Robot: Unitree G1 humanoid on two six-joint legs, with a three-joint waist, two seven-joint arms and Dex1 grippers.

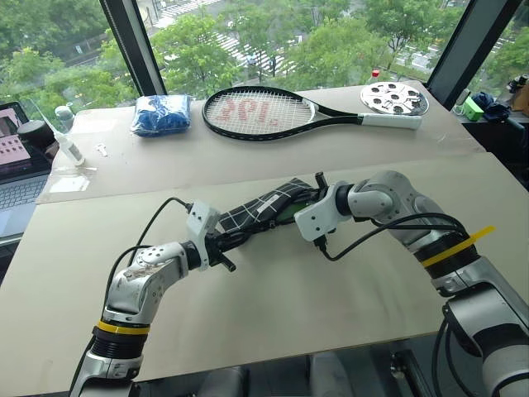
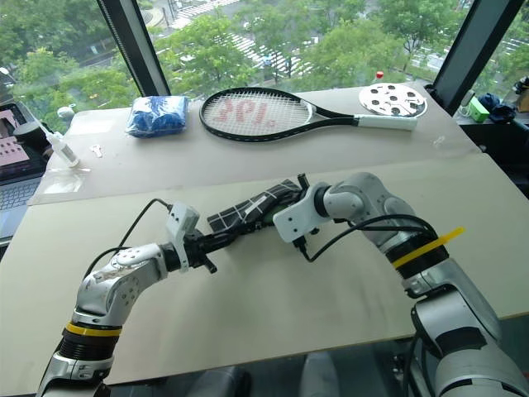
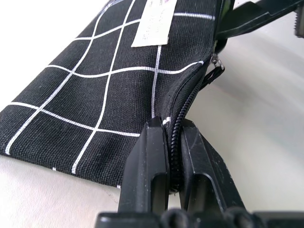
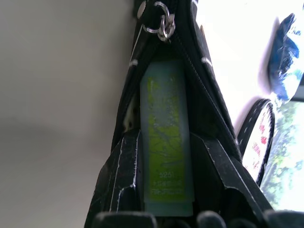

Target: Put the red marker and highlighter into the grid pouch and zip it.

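Head views: the grid pouch (image 1: 266,208) is lifted off the table (image 1: 347,298), stretched between the two arms. Its long axis runs from near-left to far-right. The left gripper (image 1: 234,241) clamps the near-left end of the pouch. The right gripper (image 1: 307,204) sits at the far-right end, pointing leftward along the pouch, with a sliver of green at its tips. So the right arm is the one at the mouth; the left is only anchoring. A tennis racket (image 1: 273,110), a blue bundle (image 1: 161,113) and a white disc (image 1: 394,98) lie well apart at the far edge.

Left wrist view: the two black fingers (image 3: 151,166) are clenched on the zipper seam at the pouch's closed end. The grid fabric and white label (image 3: 153,23) run away from them, with the zipper pull (image 3: 217,66) up at the far end.

Right wrist view: the right gripper grasps the highlighter (image 4: 165,137) between its fingers, the pen's long axis in line with the gripper. It points straight into the open mouth, and most of the barrel is already between the two zipper edges. The zipper pull's ring (image 4: 164,26) hangs dead ahead, past the pen's tip. Judgement: pushing further along this same axis, then letting go, seats it. I can't make out the red marker, possibly inside.
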